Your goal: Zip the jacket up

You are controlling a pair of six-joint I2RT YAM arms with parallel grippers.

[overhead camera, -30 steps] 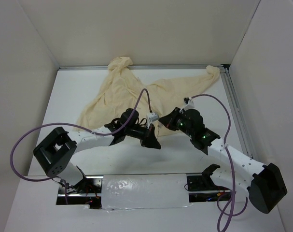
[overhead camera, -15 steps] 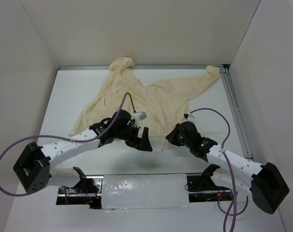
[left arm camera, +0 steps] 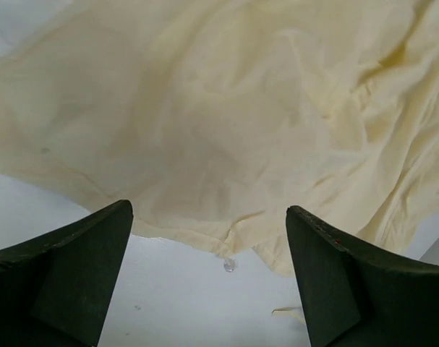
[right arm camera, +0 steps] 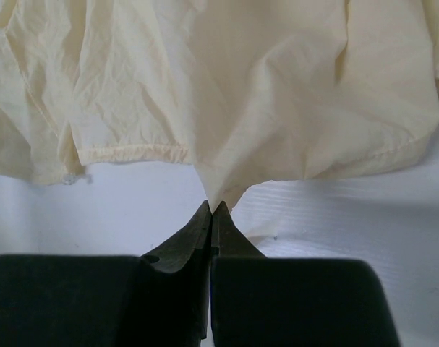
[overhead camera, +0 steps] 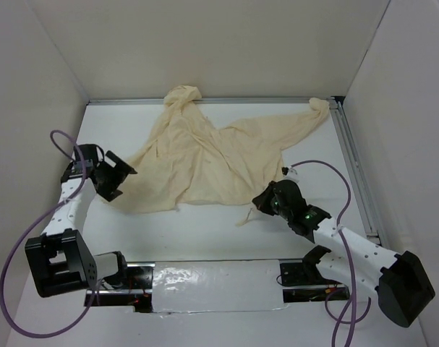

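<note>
The cream jacket lies spread and wrinkled on the white table, hood toward the back wall. My right gripper is at its near hem, shut on a pinch of that fabric; in the right wrist view the jaws are pressed together with the jacket pulled to a point between them. My left gripper hangs open beside the jacket's left edge, holding nothing. In the left wrist view its fingers stand wide apart over the jacket's edge, and a small clear bead hangs from the hem.
A metal rail runs along the table's right edge. White walls close in on the left, back and right. A strip of foil tape sits between the arm bases at the near edge.
My left gripper opened, let go near the jacket's middle and swung far to the left. The right gripper stayed shut on the hem and drew it slightly nearer.
</note>
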